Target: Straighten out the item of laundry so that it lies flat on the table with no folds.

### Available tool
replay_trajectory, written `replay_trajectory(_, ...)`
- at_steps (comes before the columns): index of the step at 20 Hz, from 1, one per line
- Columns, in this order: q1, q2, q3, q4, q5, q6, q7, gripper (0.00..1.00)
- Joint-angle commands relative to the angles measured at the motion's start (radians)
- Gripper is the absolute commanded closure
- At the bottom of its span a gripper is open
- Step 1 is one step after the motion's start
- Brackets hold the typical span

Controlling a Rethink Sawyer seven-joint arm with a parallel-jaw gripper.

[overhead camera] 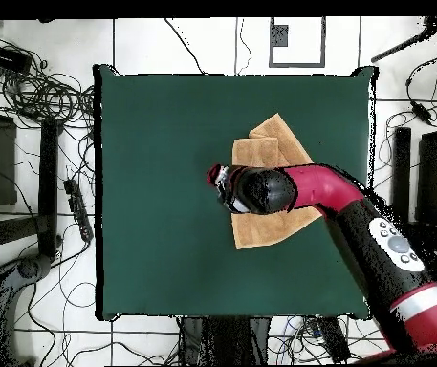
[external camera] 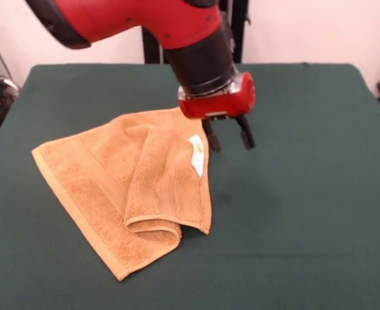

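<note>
A: How will the towel [external camera: 122,187] handle?

B: Likely soft, light and limp; terry should drag a bit on the green tabletop [external camera: 306,213] rather than slide. I'd pinch the folded flap at its free corner, near the rolled fold by the towel's front edge, and peel it back.

A: How does it look?

B: Orange-tan, with a white tag [external camera: 197,155]. One side is doubled over the middle, so it isn't flat.

A: And the hand [external camera: 228,135]?

B: Fingers apart, holding nothing, just above the tabletop beside the tag. The towel lies left of the hand.
</note>
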Motion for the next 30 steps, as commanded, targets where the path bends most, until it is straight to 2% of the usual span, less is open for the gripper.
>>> replay_trajectory(1, 0.119, -0.046, -0.116, -0.142, -0.223, -0.056, -0.137, 0.00)
replay_trajectory(6, 0.151, -0.032, -0.120, -0.227, -0.278, -0.018, -0.168, 0.00)
replay_trajectory(14, 0.156, -0.043, -0.112, -0.257, -0.342, -0.019, -0.228, 0.00)
replay_trajectory(18, 0.133, -0.042, -0.086, -0.254, -0.338, -0.048, -0.221, 0.00)
replay_trajectory(21, 0.107, -0.022, -0.061, -0.238, -0.301, -0.058, -0.197, 0.00)
replay_trajectory(24, 0.054, 0.062, -0.009, -0.202, -0.164, 0.048, -0.230, 0.00)
replay_trajectory(26, 0.037, 0.089, 0.001, -0.184, -0.106, 0.088, -0.230, 0.00)
replay_trajectory(28, 0.039, 0.094, -0.015, -0.178, -0.086, 0.119, -0.238, 0.00)
replay_trajectory(30, 0.052, 0.100, -0.052, -0.178, -0.103, 0.116, -0.242, 0.00)
